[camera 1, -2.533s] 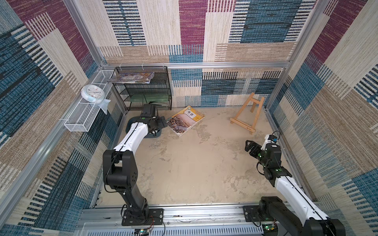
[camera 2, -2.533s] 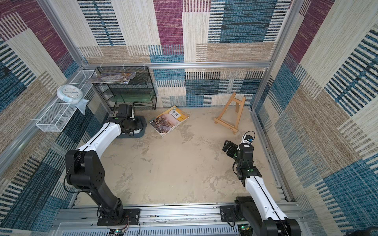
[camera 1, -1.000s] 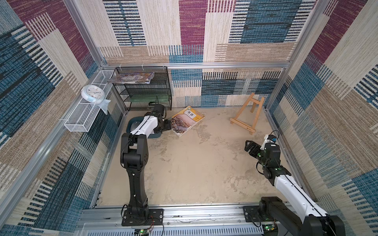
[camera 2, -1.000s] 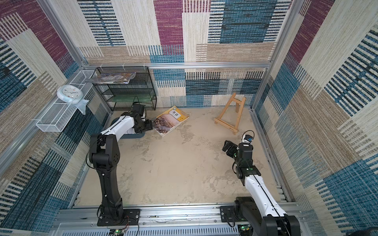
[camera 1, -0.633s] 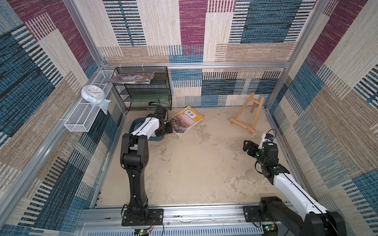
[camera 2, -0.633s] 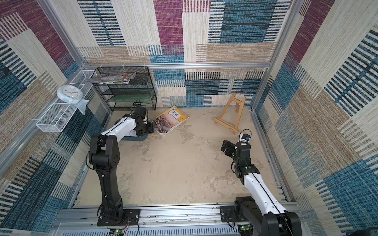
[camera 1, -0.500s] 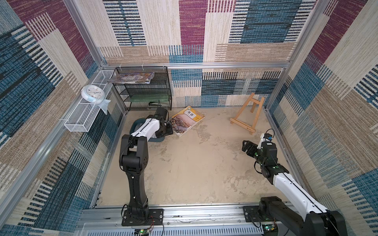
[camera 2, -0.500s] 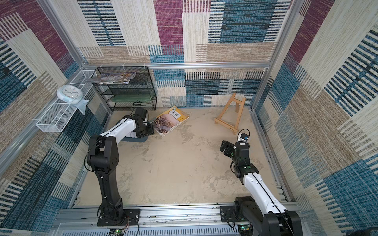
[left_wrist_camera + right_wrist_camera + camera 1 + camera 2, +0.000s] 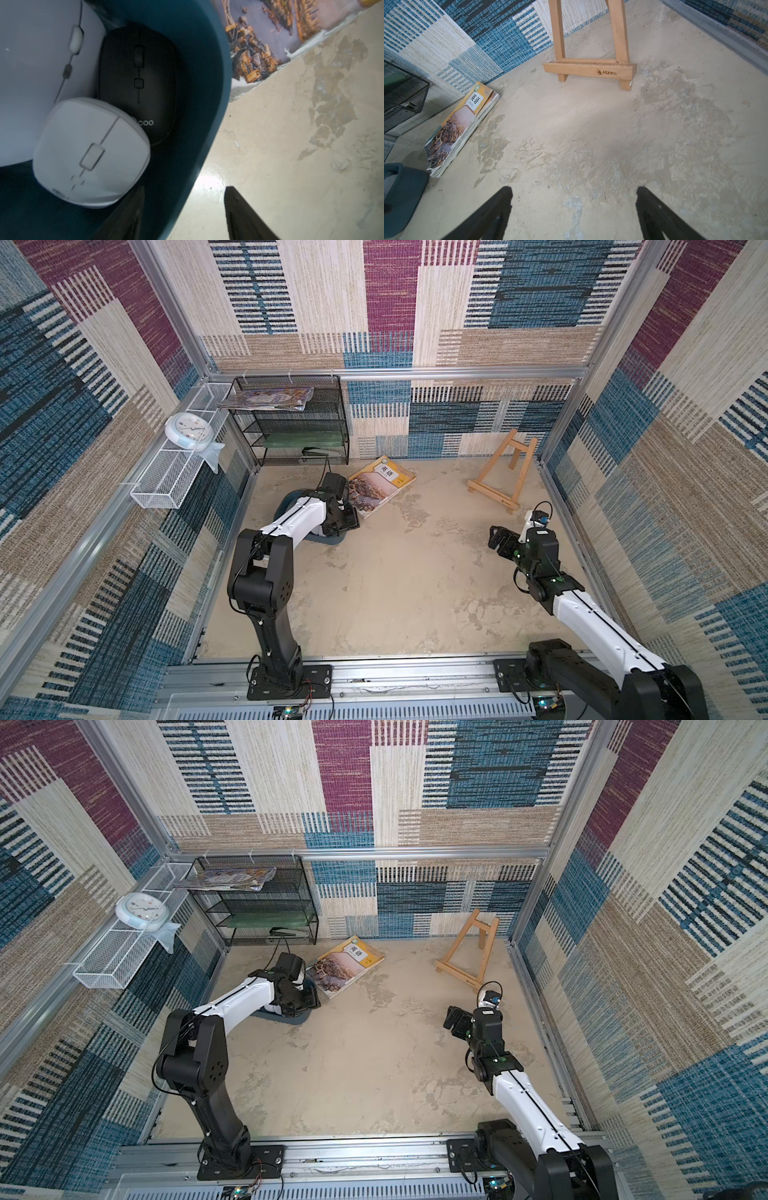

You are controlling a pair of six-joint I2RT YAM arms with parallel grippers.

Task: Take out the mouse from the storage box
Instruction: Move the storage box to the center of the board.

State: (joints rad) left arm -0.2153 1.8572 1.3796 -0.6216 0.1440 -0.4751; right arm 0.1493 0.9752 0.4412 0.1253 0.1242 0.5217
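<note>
The storage box [image 9: 199, 83] is a dark teal tub at the back left of the floor, partly hidden under my left arm in both top views [image 9: 291, 506] [image 9: 291, 1020]. The left wrist view shows three mice inside it. A small white mouse [image 9: 91, 151] lies partly on a black mouse [image 9: 137, 83], and a larger white mouse [image 9: 41, 62] is beside them. My left gripper [image 9: 185, 188] [image 9: 347, 520] is open and straddles the box's wall, one finger inside and one over the floor, holding nothing. My right gripper [image 9: 574, 188] [image 9: 496, 537] hangs open over bare floor at the right, far from the box.
A textbook [image 9: 380, 485] lies right beside the box. A wooden easel [image 9: 503, 477] stands at the back right. A black mesh rack [image 9: 299, 423] stands against the back wall, and a white wire basket [image 9: 174, 477] with a clock [image 9: 187, 433] hangs on the left wall.
My left gripper has come down at the box's wall on the book side, jaws a little narrower, and the box has shifted toward the front right. The right gripper has barely moved.
</note>
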